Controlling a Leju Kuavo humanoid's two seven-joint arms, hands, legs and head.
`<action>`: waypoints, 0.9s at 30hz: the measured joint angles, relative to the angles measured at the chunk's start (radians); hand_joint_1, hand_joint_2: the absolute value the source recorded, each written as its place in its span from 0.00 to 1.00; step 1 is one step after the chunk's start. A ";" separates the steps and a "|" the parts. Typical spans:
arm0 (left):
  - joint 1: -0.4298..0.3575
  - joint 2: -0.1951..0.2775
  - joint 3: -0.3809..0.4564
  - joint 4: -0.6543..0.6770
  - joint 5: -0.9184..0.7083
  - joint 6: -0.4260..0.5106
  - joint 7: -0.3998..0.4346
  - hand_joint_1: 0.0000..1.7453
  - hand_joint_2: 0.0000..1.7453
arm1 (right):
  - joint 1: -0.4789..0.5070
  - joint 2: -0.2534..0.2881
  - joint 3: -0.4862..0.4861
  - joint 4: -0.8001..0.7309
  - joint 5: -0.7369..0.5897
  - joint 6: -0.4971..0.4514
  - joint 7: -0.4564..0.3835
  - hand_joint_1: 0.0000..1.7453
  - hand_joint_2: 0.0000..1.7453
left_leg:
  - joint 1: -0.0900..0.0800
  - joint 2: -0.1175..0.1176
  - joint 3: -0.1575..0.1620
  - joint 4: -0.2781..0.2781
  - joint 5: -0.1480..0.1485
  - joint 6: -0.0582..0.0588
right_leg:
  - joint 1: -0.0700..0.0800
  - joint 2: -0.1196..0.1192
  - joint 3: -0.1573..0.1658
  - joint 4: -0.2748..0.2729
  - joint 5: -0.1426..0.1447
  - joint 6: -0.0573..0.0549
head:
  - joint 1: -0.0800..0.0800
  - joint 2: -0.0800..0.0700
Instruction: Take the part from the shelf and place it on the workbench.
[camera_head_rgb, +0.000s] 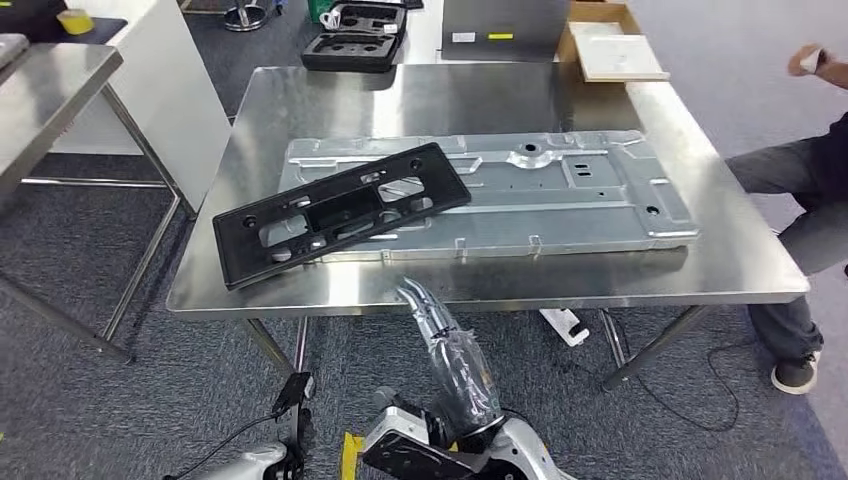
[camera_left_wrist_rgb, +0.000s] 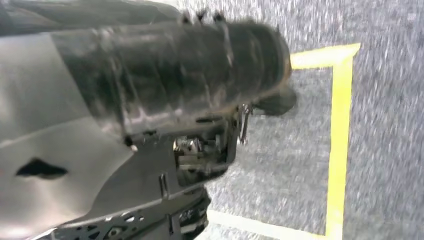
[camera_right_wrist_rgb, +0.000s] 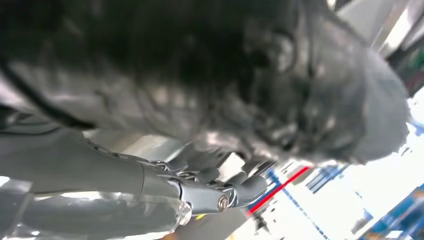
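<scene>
Two parts sit on the steel workbench (camera_head_rgb: 480, 100): a black plastic part (camera_head_rgb: 340, 212) and a large silver stamped metal panel (camera_head_rgb: 560, 195). Black part lies flat but skewed, its right end farther away than its left, across the panel's near-left corner; its left end hangs past the panel onto bare bench top, close to the near-left bench corner. Panel runs left to right across the middle of the bench.

Right hand (camera_head_rgb: 432, 318) is below the bench's near edge, near centre, fingers pointing up toward the edge, not touching the black part. Nothing visible in it from the head view; in the right wrist view the right hand (camera_right_wrist_rgb: 220, 197) is blurred, fingers look curled, so I cannot tell whether it is open or closed.

Left hand (camera_left_wrist_rgb: 175, 85) hangs low over grey carpet with yellow floor tape (camera_left_wrist_rgb: 340, 140). Its fingers are blurred dark, state cannot be told.

Far side: black moulded tray (camera_head_rgb: 355, 35) off the far-left edge, cardboard box (camera_head_rgb: 610, 45) with a white sheet at the far-right corner. Person (camera_head_rgb: 810, 190) sits on the right, dark trousers, one hand raised. Second steel table (camera_head_rgb: 45, 90) at left, with a yellow tape roll (camera_head_rgb: 75, 20) beyond it.
</scene>
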 joint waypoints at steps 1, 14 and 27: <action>0.003 0.002 0.000 0.000 -0.005 -0.007 0.002 0.00 0.00 | 0.018 -0.011 -0.014 -0.007 -0.002 -0.004 0.001 0.00 0.00 | 0.001 0.000 -0.004 -0.005 -0.012 -0.004 | -0.001 -0.001 -0.014 -0.001 0.021 -0.007 | 0.003 0.000; 0.198 -0.009 -0.033 -0.003 -0.145 -0.076 -0.195 0.00 0.00 | 0.345 -0.144 -0.252 -0.218 0.149 -0.175 0.144 0.00 0.00 | -0.028 0.003 0.294 0.018 -0.303 0.036 | 0.008 -0.011 -0.202 0.016 0.188 -0.002 | -0.008 0.000; 0.219 -0.024 -0.090 -0.003 -0.206 -0.066 -0.060 0.00 0.00 | 0.407 -0.187 -0.337 -0.353 0.177 -0.175 0.159 0.00 0.00 | -0.004 0.004 0.101 0.005 -0.123 0.032 | -0.037 0.009 -0.038 0.063 0.070 0.072 | 0.004 0.000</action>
